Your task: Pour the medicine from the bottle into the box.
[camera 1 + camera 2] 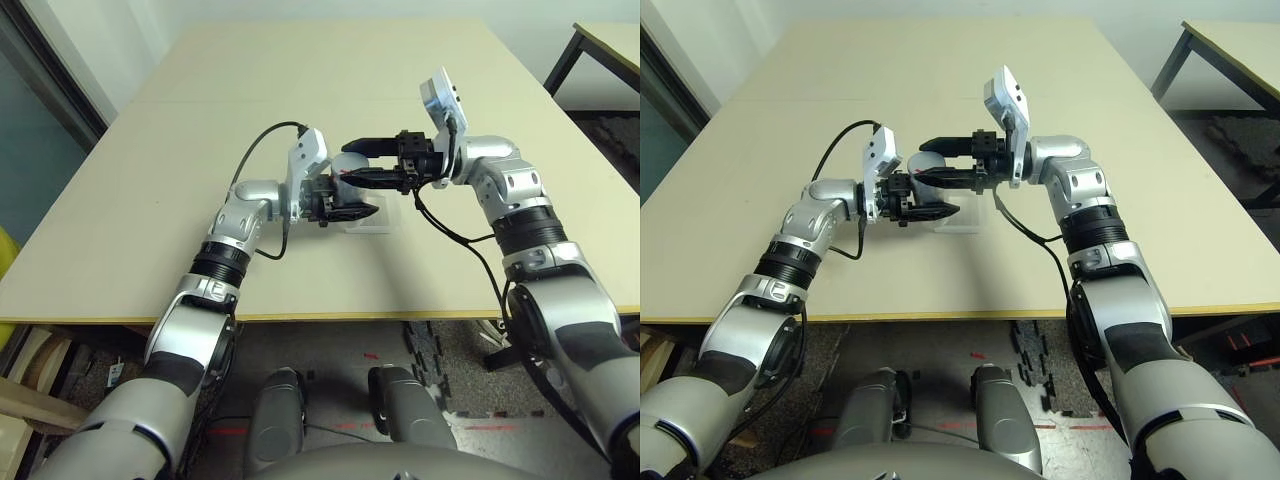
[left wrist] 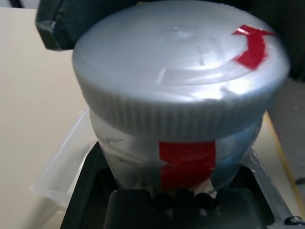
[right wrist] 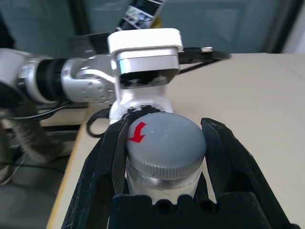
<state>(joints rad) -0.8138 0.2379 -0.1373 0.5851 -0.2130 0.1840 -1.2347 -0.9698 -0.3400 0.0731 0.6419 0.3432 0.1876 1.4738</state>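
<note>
Near the shallow clear plastic box (image 1: 383,229), the left gripper (image 1: 350,198) is grasping the silver-grey cylindrical bottle (image 2: 186,164) with red label; the right gripper (image 1: 344,161) is clenched around its round grey cap (image 3: 167,140).

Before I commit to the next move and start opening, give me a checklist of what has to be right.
1. Bottle gripped between the fingers of the left pincer: ok.
2. Right pincer closed on the cap, a finger at either side: ok.
3. Cap off, mouth clear for pouring: not ok, the cap is seated on the bottle.
4. Box on the table, near the two pincers: ok.
5. Bottle lined up right over the box: cannot tell.
6. Medicine inside the bottle: cannot tell, the cap covers the mouth.
</note>
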